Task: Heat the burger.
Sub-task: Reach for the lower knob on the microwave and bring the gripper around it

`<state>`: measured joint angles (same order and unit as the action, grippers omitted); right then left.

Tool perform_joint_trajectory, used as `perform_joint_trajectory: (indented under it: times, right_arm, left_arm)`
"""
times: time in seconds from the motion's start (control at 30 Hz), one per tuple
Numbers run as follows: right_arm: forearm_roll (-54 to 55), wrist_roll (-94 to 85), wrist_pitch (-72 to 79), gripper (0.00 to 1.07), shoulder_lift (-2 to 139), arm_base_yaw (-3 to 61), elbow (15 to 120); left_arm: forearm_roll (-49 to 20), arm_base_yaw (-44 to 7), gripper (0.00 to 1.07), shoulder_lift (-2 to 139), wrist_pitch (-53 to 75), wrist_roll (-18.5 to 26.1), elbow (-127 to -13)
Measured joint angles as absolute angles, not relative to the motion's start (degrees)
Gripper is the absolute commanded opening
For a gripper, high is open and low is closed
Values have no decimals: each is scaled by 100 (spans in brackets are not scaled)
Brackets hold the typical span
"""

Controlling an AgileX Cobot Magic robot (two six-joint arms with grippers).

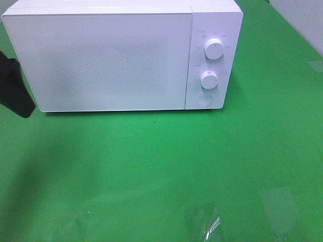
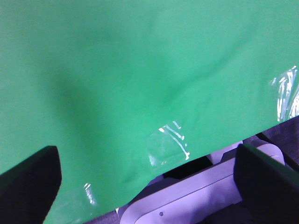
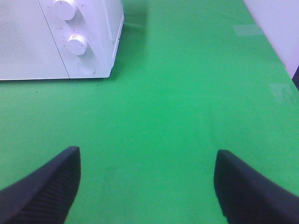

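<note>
Left pincer (image 2: 147, 149), right pincer (image 3: 147, 156): agape above cloth (image 3: 187, 93)

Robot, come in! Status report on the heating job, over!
Left tool open, empty. Right tool open, empty. Burger not in view. Microwave door shut.

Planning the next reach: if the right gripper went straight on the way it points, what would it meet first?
Probably the green tablecloth ahead of the right gripper, whose fingers stand apart. The microwave sits off to the side of that line, though depth is unclear.

High frontal view and right wrist, both toward microwave (image 1: 101, 60)
</note>
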<state>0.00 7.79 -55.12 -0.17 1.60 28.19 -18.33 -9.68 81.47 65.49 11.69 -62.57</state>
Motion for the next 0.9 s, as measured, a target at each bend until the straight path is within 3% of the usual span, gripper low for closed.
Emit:
perform_joint_trajectory:
  times: [0.17, 0.2, 0.4, 0.6, 0.73, 0.9]
  right_arm:
    - [0, 779, -5512, 75, -17, 160, 2819]
    - [0, 779, -5512, 75, -17, 160, 2819]
    - [0, 779, -5512, 75, -17, 160, 2819]
    - [0, 779, -5512, 75, -17, 160, 2819]
    - [0, 779, -5512, 75, -17, 160, 2819]
    - [0, 779, -5512, 75, -17, 160, 2819]
  left_arm:
    - [-1587, -384, 92, 7987, 6893, 1008, -6240]
    - [-1501, -74, 92, 7838, 6904, 900, -6136]
    - [-1392, 372, 92, 7036, 6646, 751, -5466]
    - [-1049, 384, 92, 6257, 6452, 447, -4933]
    - [-470, 384, 92, 5231, 6234, 0, -4400]
    - [-355, 384, 92, 4429, 6045, -126, -3953]
